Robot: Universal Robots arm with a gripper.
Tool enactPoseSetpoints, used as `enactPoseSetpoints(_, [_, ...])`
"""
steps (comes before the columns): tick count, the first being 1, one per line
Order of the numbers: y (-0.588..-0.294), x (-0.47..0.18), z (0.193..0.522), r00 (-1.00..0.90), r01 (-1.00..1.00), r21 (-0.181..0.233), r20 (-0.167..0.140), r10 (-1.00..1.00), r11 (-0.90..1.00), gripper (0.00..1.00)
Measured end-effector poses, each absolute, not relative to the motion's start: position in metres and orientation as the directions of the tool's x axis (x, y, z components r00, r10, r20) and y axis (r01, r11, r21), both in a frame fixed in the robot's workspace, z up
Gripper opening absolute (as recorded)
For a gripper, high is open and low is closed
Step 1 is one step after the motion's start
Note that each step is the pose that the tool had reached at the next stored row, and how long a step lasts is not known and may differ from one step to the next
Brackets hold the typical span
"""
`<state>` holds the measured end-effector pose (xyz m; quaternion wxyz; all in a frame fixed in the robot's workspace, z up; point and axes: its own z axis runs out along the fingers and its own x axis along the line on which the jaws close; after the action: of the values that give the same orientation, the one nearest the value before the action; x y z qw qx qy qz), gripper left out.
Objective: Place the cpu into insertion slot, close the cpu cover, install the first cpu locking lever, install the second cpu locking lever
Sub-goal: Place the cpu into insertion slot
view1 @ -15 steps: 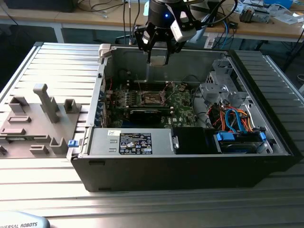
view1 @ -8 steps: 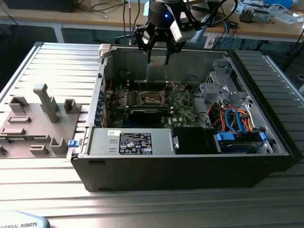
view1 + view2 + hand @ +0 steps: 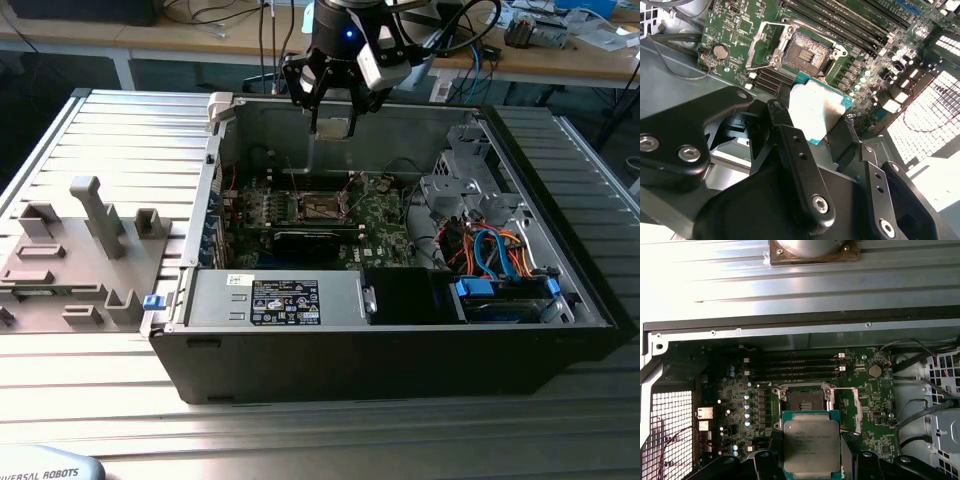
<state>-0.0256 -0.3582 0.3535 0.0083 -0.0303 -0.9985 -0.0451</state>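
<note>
1. Held part. My end effector is closed narrow on the cpu, with the fingers on two opposite edges. I carry it in the air, near the insertion slot but not in it.

2. Handling. I judge the cpu light, thin and stiff. Its smooth metal lid is probably slippery, and the underside is likely fragile. Edge contact is the correct hold, and squeeze force should be modest. The slot's contacts also look delicate, so the part should go in flat and unforced.

3. Socket area. The slot lies open and bare. The cpu cover is swung aside beside it, leaving room above the recess. The memory slots run just past the socket on the green motherboard.

4. Surroundings. In the exterior view the open computer case fills the centre of the frame. Its walls limit side clearance, and cables are bundled at centre right. The case rests on a ribbed metal desk, with a grey fixture tray at centre left.
</note>
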Motion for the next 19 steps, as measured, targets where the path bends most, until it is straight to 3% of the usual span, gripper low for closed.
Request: enactPoseSetpoints(19, [-0.3582, -0.0256, 0.3534, -0.996, 0.084, 0.09, 0.019, 0.082, 0.992, 0.54])
